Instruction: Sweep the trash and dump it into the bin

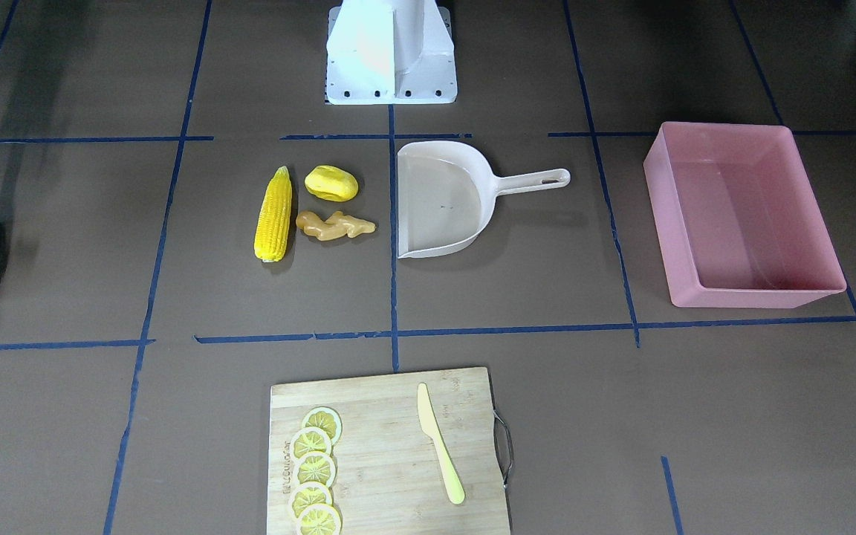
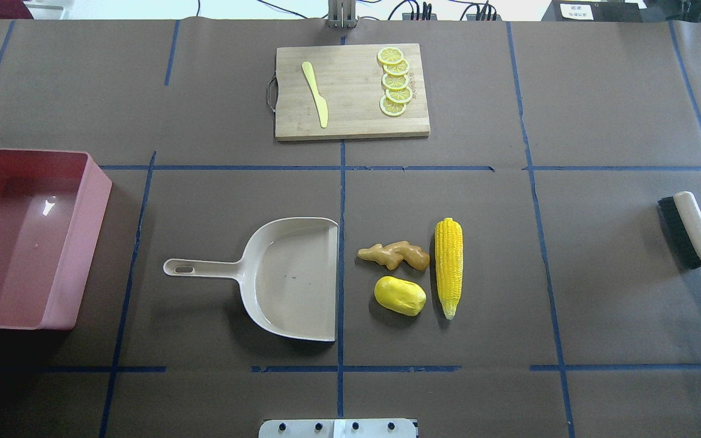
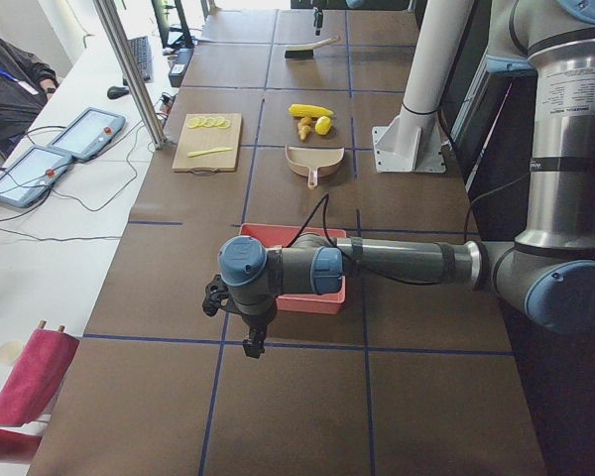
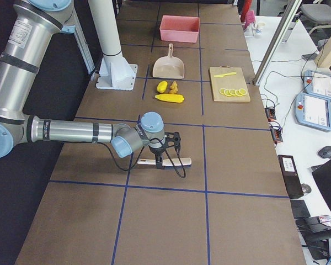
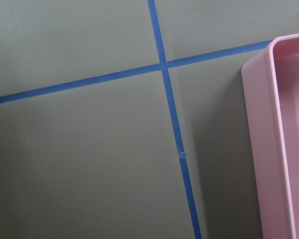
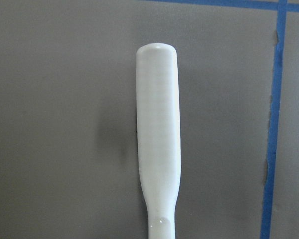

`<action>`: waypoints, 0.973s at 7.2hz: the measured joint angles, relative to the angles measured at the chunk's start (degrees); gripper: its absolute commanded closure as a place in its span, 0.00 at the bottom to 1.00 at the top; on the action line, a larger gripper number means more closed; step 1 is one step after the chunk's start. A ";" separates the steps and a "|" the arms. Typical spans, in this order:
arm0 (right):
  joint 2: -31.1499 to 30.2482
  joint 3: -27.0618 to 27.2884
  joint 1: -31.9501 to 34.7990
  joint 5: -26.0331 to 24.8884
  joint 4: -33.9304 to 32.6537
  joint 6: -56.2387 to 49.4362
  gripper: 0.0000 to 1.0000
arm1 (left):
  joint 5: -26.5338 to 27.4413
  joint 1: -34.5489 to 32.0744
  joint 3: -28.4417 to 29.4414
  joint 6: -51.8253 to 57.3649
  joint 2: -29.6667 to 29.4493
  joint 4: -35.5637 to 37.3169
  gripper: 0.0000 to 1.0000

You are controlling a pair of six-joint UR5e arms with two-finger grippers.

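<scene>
I have the trash in the middle of the table (image 2: 216, 121). The corn cob (image 2: 449, 266) lies lengthwise. The ginger root (image 2: 394, 255) and the yellow lump (image 2: 400, 295) lie just beside it, on the side toward the dustpan (image 2: 292, 280). The dustpan lies flat with its open mouth turned to the three pieces, a strip of blue tape (image 2: 341, 201) running between them. Its handle points toward the pink bin (image 2: 80, 243). The bin stands at the robot's left end of the table, well apart from the trash. On the far side from the robot lies a cutting board (image 2: 350, 125), carrying a row of lemon slices (image 2: 395, 81) and a pale yellow knife (image 2: 316, 94). The left gripper (image 3: 248, 342) hangs beyond the bin's outer side. Its wrist camera shows only a corner of the bin and a tape crossing, so I cannot tell whether its fingers are apart or together. The right gripper (image 4: 161, 160) is over the handle of the brush (image 2: 700, 231) at the robot's right end of the table, far from the trash. That wrist camera looks along the pale handle, and no finger shows in it. The fingers are not clamped on the handle.
</scene>
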 measured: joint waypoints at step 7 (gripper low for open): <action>0.44 -4.44 -9.81 -4.10 1.40 1.05 0.98 | -0.01 0.02 0.15 0.00 -0.02 -0.80 0.00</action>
